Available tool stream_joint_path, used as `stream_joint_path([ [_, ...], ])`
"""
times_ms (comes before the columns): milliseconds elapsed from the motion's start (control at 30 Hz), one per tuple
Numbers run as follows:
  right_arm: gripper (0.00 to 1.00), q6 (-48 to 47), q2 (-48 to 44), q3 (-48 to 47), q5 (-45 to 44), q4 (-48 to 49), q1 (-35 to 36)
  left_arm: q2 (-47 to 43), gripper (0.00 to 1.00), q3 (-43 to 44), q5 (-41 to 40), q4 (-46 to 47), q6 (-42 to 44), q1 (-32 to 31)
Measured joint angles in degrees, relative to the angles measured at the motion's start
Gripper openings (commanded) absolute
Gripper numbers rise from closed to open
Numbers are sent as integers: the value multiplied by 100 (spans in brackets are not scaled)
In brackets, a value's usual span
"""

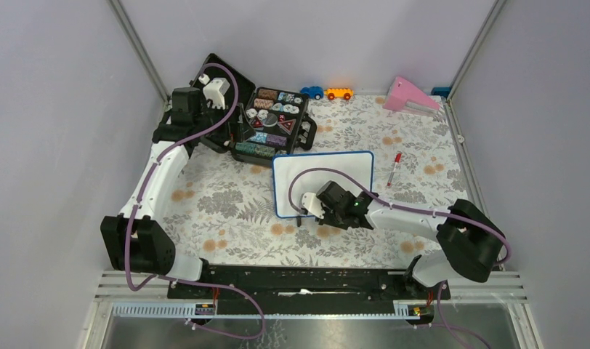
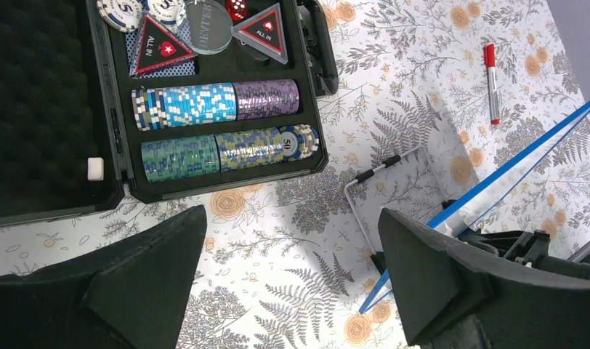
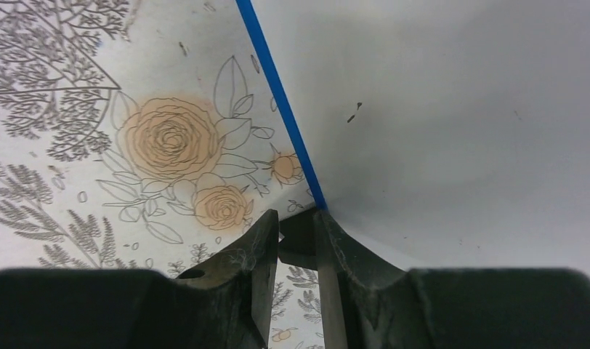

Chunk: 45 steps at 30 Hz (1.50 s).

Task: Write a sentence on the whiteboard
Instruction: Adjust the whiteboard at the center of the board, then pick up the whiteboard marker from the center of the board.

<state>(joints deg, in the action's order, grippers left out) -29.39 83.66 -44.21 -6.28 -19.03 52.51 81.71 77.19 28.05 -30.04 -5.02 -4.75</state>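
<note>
Setting up, not yet writing: pinching the near edge of the blank whiteboard (image 1: 336, 171) at the middle of the table (image 1: 423, 138) with the right gripper (image 3: 298, 229), left gripper (image 2: 292, 240) spread wide near the far-left corner; next, probably fetching the marker (image 1: 395, 169).

Floral table (image 1: 227, 211) bears case (image 1: 267, 123), whiteboard (image 1: 336, 161), marker (image 1: 396, 169), toy cars (image 1: 338, 93).

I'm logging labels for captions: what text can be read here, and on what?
"ALL IN": each of two triangular plaques in the black case.
"50": a poker chip at a row's end.
Clear disc: upside-down lettering, probably "DEALER", not certain.
Chips at the top edge: numerals unclear.
The whiteboard: no writing visible.
</note>
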Motion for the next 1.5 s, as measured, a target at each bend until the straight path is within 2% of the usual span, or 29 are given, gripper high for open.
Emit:
stream_joint_path([
  [367, 34, -435, -146, 664, -678, 450, 13, 35, 99, 0, 0, -13, 2, 0],
  [633, 35, -684, -361, 719, -669, 531, -544, 157, 99, 0, 24, -28, 2, 0],
  [833, 46, -787, -538, 785, -581, 557, -876, 168, 99, 0, 87, -31, 2, 0],
  [967, 51, -706, -826, 575, 22, -9, -1005, 170, 99, 0, 162, -31, 2, 0],
  [1133, 56, -496, -1036, -570, 1384, -1456, -1228, 210, 99, 0, 214, -31, 2, 0],
  [1267, 61, -216, -1493, -1300, 2192, -2201, -1344, 317, 99, 4, 282, -33, -2, 0],
  [1367, 61, -22, -1788, -1547, 2474, -2479, -1897, 382, 99, 4, 330, -33, -20, 0],
  [1500, 62, 168, -1550, -1836, 2857, -2599, -3635, 402, 99, 11, 398, -33, -63, 0],
])
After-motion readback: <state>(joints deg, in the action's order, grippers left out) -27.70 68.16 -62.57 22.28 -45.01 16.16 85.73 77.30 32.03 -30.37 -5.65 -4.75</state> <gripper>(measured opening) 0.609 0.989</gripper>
